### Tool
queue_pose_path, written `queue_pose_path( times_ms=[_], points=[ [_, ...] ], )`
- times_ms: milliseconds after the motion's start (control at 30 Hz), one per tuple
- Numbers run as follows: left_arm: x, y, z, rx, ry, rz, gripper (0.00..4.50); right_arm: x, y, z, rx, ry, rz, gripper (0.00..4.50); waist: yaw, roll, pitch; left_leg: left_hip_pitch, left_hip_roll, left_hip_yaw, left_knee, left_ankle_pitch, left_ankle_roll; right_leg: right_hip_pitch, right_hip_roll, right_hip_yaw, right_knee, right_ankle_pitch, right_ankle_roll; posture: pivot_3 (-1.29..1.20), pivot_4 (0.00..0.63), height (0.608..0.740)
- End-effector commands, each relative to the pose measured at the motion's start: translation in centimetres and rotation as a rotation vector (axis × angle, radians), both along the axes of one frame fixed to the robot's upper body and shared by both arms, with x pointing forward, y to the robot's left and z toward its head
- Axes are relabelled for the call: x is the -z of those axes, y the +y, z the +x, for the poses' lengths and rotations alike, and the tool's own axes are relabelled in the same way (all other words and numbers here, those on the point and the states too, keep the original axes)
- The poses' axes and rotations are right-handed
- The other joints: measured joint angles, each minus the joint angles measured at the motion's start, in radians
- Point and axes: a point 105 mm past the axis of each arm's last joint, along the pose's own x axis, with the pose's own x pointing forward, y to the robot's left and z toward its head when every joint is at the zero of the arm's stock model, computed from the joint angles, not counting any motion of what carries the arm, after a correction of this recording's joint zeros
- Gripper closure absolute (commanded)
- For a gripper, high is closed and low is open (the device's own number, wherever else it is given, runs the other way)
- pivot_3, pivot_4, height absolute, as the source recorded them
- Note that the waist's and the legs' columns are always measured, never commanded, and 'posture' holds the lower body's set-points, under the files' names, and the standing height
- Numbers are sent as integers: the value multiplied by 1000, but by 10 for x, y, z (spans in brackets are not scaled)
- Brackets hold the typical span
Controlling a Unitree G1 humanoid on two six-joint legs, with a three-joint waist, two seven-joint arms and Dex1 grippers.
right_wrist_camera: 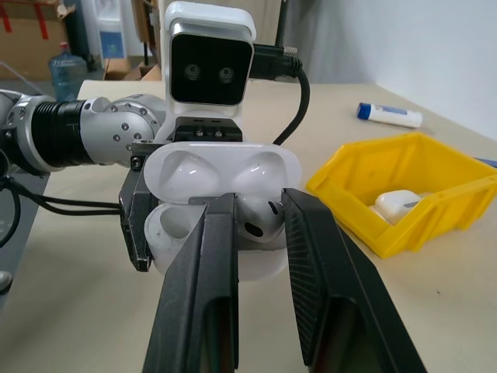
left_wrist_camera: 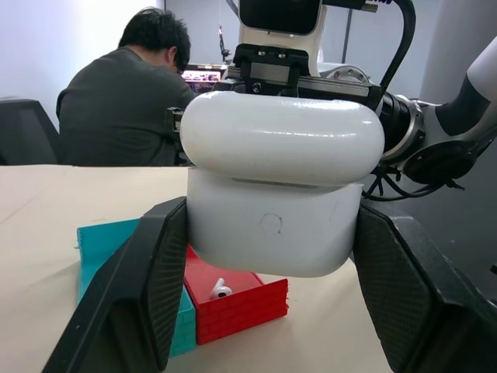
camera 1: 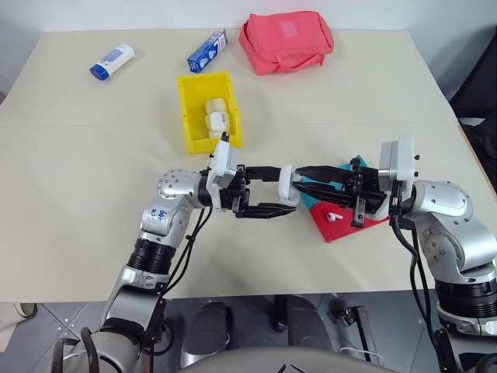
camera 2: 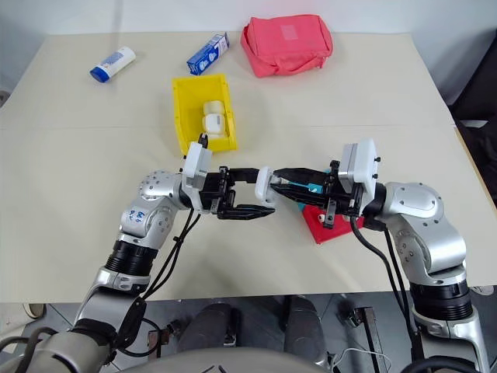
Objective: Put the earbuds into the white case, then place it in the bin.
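My left gripper is shut on the white case, holding it above the table with its lid flipped open. From the other side, my right gripper meets the case. It is shut on one earbud, which sits in one socket of the case; the other socket is empty. A second earbud lies in the red tray under my right gripper. The yellow bin stands beyond my left arm with some white cases inside.
A teal tray lies against the red one. At the table's far side lie a white tube with a blue cap, a blue-and-white box and a red pouch. A person sits with their back turned beyond the table.
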Motion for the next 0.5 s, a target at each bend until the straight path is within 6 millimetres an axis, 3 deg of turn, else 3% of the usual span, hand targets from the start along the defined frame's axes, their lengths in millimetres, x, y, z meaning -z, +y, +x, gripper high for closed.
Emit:
queue_pose_path(
  times_ms=[33, 167, 500],
  points=[
    [-25, 1, 0, -18, -98, -91, 1703, 4, 6, -6, -44, 38, -47, 3287, 0, 0, 0, 0, 0, 0, 0, 0, 0, 0, 0, 0, 0, 0, 0, 0, 150, 740],
    [-24, 1, 2, -21, -93, -90, 1703, -13, 8, -8, -36, -22, -41, 2121, 0, 0, 0, 0, 0, 0, 0, 0, 0, 0, 0, 0, 0, 0, 0, 0, 150, 740],
    [-22, -1, 4, -20, -88, -91, 1703, -38, 3, -17, -7, -77, -74, 2121, 1, 0, 0, 0, 0, 0, 0, 0, -1, 0, 0, 0, -1, 0, 0, 0, 150, 740]
  ],
)
